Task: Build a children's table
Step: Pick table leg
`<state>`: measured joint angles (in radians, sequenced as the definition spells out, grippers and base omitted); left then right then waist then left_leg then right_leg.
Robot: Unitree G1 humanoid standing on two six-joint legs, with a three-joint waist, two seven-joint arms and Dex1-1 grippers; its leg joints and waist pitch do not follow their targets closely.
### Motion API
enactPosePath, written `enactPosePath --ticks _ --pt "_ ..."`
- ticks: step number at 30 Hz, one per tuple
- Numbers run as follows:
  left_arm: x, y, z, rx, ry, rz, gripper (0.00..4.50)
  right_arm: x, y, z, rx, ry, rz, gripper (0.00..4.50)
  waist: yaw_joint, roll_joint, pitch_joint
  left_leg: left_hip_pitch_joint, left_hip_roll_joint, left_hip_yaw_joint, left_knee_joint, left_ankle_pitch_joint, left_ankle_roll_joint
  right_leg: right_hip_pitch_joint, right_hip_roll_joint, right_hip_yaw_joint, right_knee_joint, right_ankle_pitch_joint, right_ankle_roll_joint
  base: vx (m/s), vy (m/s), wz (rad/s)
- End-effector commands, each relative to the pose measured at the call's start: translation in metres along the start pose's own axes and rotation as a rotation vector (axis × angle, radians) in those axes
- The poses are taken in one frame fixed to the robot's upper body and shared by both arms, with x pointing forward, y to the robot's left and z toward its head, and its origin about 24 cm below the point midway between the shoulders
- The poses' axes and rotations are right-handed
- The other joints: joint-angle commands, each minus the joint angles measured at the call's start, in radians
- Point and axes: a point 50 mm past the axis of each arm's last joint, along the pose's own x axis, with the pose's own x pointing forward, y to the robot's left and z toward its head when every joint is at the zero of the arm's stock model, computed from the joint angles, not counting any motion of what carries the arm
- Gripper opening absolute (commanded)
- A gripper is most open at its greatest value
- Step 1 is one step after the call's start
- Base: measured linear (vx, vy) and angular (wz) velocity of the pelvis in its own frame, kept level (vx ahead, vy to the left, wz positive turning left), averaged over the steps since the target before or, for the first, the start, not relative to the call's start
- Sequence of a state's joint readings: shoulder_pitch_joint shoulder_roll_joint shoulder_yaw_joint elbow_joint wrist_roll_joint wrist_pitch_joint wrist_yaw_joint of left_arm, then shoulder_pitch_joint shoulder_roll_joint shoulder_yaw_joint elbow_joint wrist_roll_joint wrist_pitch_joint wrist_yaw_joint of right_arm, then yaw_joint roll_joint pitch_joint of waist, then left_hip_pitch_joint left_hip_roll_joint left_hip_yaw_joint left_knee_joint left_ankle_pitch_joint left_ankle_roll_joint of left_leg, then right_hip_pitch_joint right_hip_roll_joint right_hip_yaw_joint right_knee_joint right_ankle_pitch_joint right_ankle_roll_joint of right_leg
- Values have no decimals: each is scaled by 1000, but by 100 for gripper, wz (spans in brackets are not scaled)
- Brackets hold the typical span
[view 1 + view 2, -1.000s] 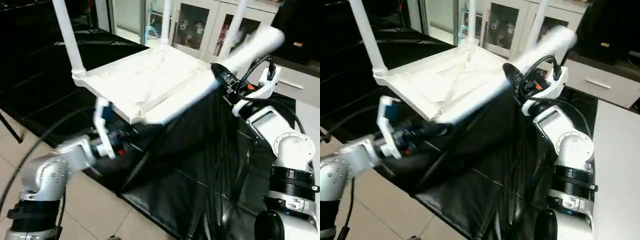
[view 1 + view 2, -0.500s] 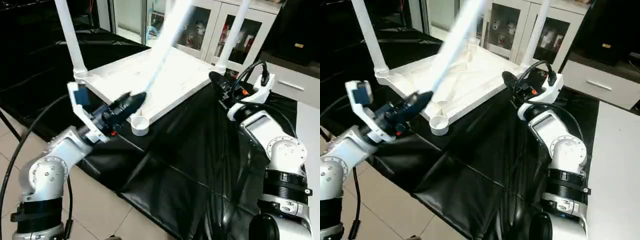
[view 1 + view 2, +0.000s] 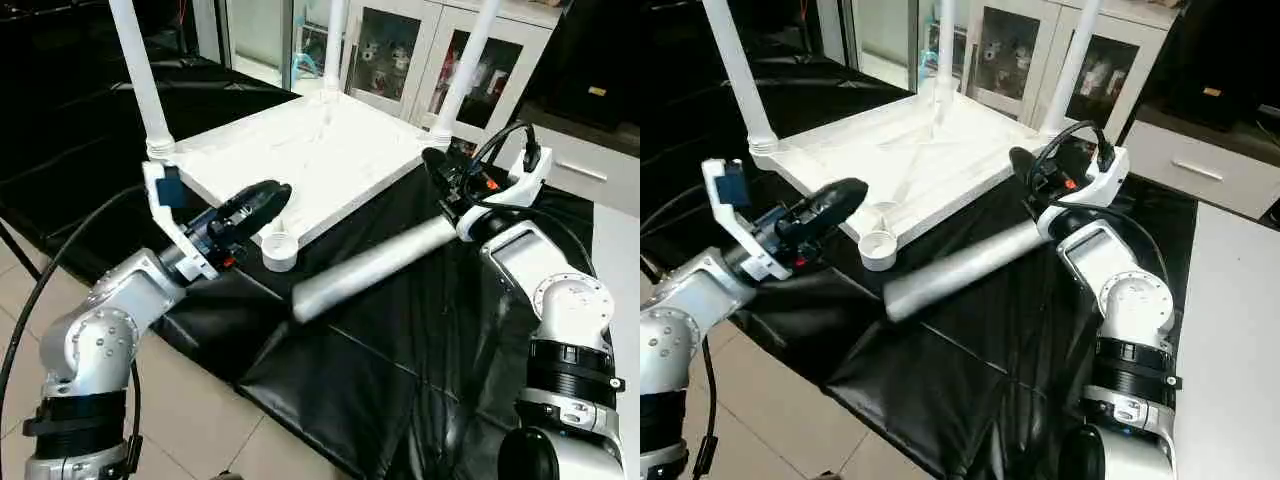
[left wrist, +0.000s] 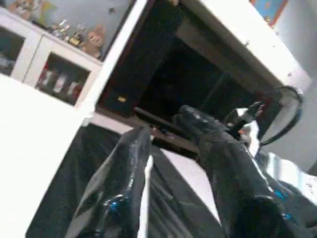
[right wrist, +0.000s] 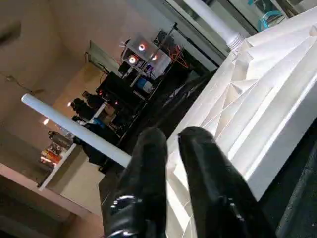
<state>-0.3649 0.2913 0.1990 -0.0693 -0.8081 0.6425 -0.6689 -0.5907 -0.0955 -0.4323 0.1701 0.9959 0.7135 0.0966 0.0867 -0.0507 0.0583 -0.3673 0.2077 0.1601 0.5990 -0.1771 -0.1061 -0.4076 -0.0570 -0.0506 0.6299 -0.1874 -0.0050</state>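
Note:
The children's table top (image 3: 330, 150) lies upside down on a black cloth, ribbed underside up. Three white legs stand in its corner sockets: at the far left (image 3: 140, 80), at the back (image 3: 335, 40) and at the right (image 3: 465, 60). The near corner socket (image 3: 279, 250) holds nothing. A fourth leg (image 3: 370, 265) lies loose across the cloth, slanting from near that socket toward my right forearm. My left gripper (image 3: 270, 195) hovers open beside the near socket, its fingers (image 4: 129, 163) apart with nothing between. At the top's right edge my right gripper (image 3: 433, 160) is shut and holds nothing.
The black cloth (image 3: 400, 330) drapes over the work table's front edge down to a tiled floor (image 3: 200, 410). Glass-door cabinets (image 3: 390, 50) stand behind. A white counter (image 3: 1230, 300) runs along the right. A black cable (image 3: 40, 290) loops by my left arm.
The top has stayed flat. The fourth leg, up over the near corner half a second ago, has dropped onto the cloth. The right gripper has closed.

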Motion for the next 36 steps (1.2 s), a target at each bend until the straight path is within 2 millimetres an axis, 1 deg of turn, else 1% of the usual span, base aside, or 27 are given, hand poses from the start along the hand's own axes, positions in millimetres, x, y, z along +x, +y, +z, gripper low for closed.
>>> enactPosePath --ticks 1,2,3,4,5,6,7,8,9,10,11,12,13,16,17,18,19,20,21,22,26,29,31,33,34,35,36 --pt "3 -1 -1 60 23 8 172 -4 -4 8 -22 -21 -24 31 -3 4 -71 8 5 13 -70 -149 -52 52 -53 41 -75 -210 -71 0 0 0" --pt "4 -1 -6 116 69 12 172 -4 -6 8 -33 -17 -33 21 -3 1 -69 6 5 12 -72 -147 -48 53 -52 40 -79 -213 -66 0 0 0" --pt "4 -1 -10 145 107 13 162 -4 -6 8 -35 -15 -34 4 -2 3 -70 8 6 12 -71 -147 -49 52 -52 41 -76 -215 -56 0 0 0" --pt "4 -1 -10 145 107 13 162 -4 -6 8 -35 -15 -34 4 -3 3 -70 8 6 12 -71 -148 -48 51 -53 41 -76 -216 -54 0 0 0" --pt "7 3 -15 212 133 78 148 -6 -9 6 -73 -3 -55 0 -2 -8 -70 5 7 13 -71 -140 -45 53 -55 41 -76 -221 -52 0 0 0" --pt "10 9 -19 301 170 166 139 -10 -14 3 -125 16 -95 0 0 -4 -71 6 9 11 -71 -136 -45 53 -55 40 -77 -217 -50 0 0 0" --pt "11 11 -20 334 184 194 131 -12 -17 1 -144 24 -111 0 0 -2 -69 5 8 12 -71 -138 -48 51 -54 42 -79 -212 -38 0 0 0" --pt "11 12 -22 369 196 212 131 -15 -21 -2 -192 42 -149 0 -1 -3 -70 4 8 11 -72 -137 -48 54 -54 41 -80 -213 -34 0 0 0" --pt "12 13 -26 396 200 234 131 -20 -31 -11 -285 87 -221 0 -1 3 -72 4 7 9 -72 -137 -61 54 -55 41 -79 -214 -31 0 0 0" --pt "12 13 -27 397 197 241 131 -22 -34 -14 -315 104 -243 0 -1 3 -72 4 7 9 -72 -137 -61 54 -55 41 -79 -214 -31 0 0 0" --pt "14 14 -31 410 182 270 131 -26 -44 -21 -404 142 -319 0 -2 7 -73 5 7 8 -71 -142 -68 53 -56 41 -76 -203 -49 0 0 0" --pt "15 14 -35 419 170 291 131 -30 -51 -26 -468 167 -369 0 -3 5 -71 2 7 7 -71 -148 -70 53 -55 40 -82 -211 -50 0 0 0" --pt "16 15 -39 448 178 308 131 -32 -54 -28 -489 171 -394 0 -3 3 -70 3 6 9 -70 -164 -72 53 -56 41 -85 -227 -52 0 0 0" --pt "18 17 -43 511 184 349 131 -35 -57 -26 -526 147 -422 0 -5 2 -70 6 6 8 -69 -206 -58 49 -56 42 -90 -279 -36 0 0 0" --pt "18 17 -44 520 174 371 131 -35 -58 -25 -559 135 -433 0 -5 2 -70 6 6 8 -69 -206 -58 49 -56 42 -90 -279 -36 0 0 0" --pt "18 18 -45 522 160 386 131 -36 -58 -25 -585 128 -438 0 -8 7 -69 4 5 7 -70 -212 -56 49 -56 41 -91 -288 -37 0 0 0" --pt "18 19 -46 539 157 417 131 -38 -57 -25 -652 109 -440 0 -9 6 -69 3 6 7 -69 -216 -56 48 -56 41 -92 -293 -38 0 0 0" --pt "17 20 -47 570 152 458 131 -41 -56 -26 -706 84 -443 0 -9 12 -69 3 8 6 -69 -222 -56 47 -55 41 -94 -284 -40 0 0 0" --pt "16 21 -47 603 148 496 131 -44 -55 -27 -732 62 -448 0 -11 8 -67 0 7 5 -69 -221 -51 48 -54 40 -93 -278 -40 0 0 0" --pt "16 23 -47 626 151 547 131 -49 -54 -28 -752 40 -456 0 -10 6 -70 2 7 5 -68 -215 -44 49 -54 41 -90 -267 -37 0 0 0" --pt "15 23 -46 665 125 601 131 -60 -53 -30 -793 16 -468 0 -12 9 -67 4 7 4 -70 -238 -32 45 -53 41 -94 -278 -43 0 0 0" --pt "13 20 -45 687 84 614 131 -77 -63 -33 -782 3 -531 0 -11 17 -65 5 7 2 -73 -271 -29 43 -53 40 -99 -305 -38 0 0 0" --pt "11 19 -48 689 84 615 131 -82 -68 -36 -791 19 -557 0 -14 13 -65 4 6 1 -73 -290 -28 41 -51 39 -102 -325 -35 0 0 0" --pt "10 17 -48 717 68 617 131 -86 -66 -44 -805 56 -532 0 -15 24 -63 6 6 -1 -74 -310 -25 39 -52 39 -103 -337 -35 0 0 0" --pt "9 17 -47 718 61 620 131 -87 -65 -46 -812 60 -527 0 -16 20 -63 5 6 0 -74 -311 -23 39 -51 39 -106 -338 -33 0 0 0" --pt "9 16 -45 712 43 630 131 -89 -63 -49 -817 64 -518 0 -16 23 -63 4 5 -1 -73 -310 -23 40 -51 39 -105 -336 -32 0 0 0" --pt "9 16 -43 707 32 635 131 -89 -62 -50 -817 66 -513 0 -19 19 -62 2 5 -1 -74 -309 -20 41 -52 39 -105 -341 -33 0 0 0"
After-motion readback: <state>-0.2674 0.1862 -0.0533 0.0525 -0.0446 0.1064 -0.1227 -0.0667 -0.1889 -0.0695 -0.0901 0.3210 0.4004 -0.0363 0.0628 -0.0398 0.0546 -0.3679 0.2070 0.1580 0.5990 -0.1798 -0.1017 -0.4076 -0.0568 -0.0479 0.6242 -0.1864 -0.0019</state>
